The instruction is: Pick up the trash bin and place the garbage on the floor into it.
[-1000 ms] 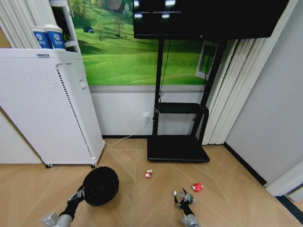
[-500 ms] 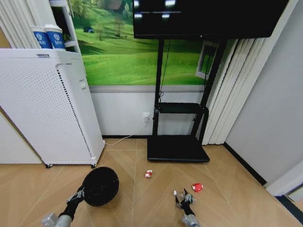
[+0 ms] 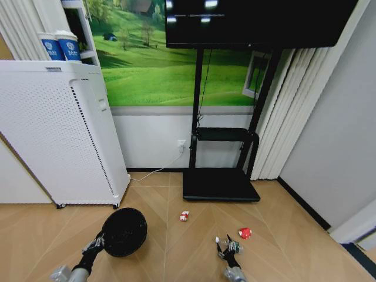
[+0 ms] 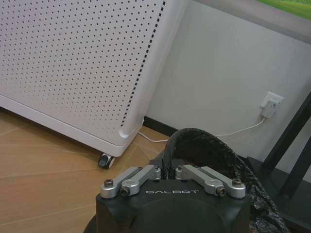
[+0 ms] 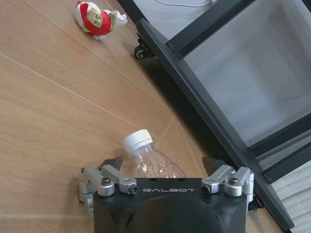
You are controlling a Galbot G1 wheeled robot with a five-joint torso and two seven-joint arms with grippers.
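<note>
The trash bin (image 3: pixel 124 231) is black with a liner bag and is held up off the wood floor at lower left. My left gripper (image 3: pixel 97 241) is shut on its near rim; in the left wrist view the fingers (image 4: pixel 146 174) pinch the liner edge of the bin (image 4: pixel 204 145). At lower right my right gripper (image 3: pixel 228 247) is open around a small clear bottle (image 5: pixel 143 155) with a white cap, which lies between the spread fingers (image 5: pixel 112 162). A red-and-white wrapper (image 3: pixel 184 216) lies ahead, also in the right wrist view (image 5: pixel 97 19). A small red lump (image 3: pixel 245 233) lies to the right.
A tall white perforated appliance (image 3: pixel 59 135) stands at left against the wall, with a cord running to a wall socket (image 3: pixel 181 144). A black TV stand (image 3: pixel 220 185) with a flat base sits ahead of the litter. Open floor lies between the bin and the bottle.
Both arms have shifted only slightly toward the lower edge. The bin, the bottle and the other litter lie where they were.
</note>
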